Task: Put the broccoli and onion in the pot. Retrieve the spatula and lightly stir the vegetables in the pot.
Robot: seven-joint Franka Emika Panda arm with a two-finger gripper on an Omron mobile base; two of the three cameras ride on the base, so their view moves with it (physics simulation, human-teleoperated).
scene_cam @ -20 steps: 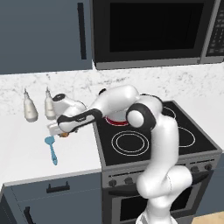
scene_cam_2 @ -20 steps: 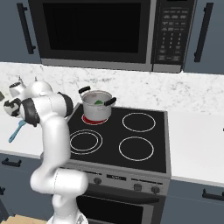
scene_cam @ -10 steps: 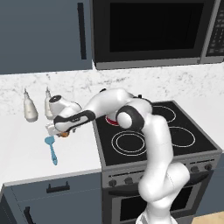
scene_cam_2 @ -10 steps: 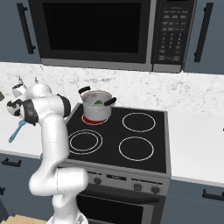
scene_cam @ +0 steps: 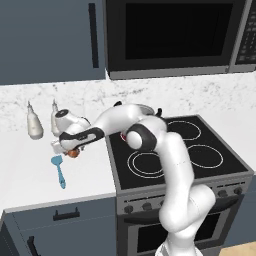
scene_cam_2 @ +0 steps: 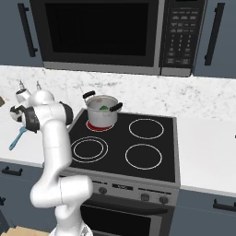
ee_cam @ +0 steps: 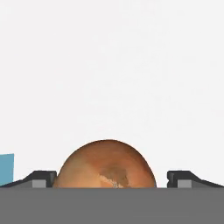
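Orange-brown round onion is straddled on the white tabletop by the wide-open pincer; centred closing is advised.

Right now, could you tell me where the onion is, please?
The onion lies on the white counter left of the stove, between the open gripper's fingertips in the hand view, just above the blue spatula in the left base view.

A black stove with four ring burners stood beside a white counter. A big black microwave hung above it. Dark blue cupboards and a white marble wall were behind.
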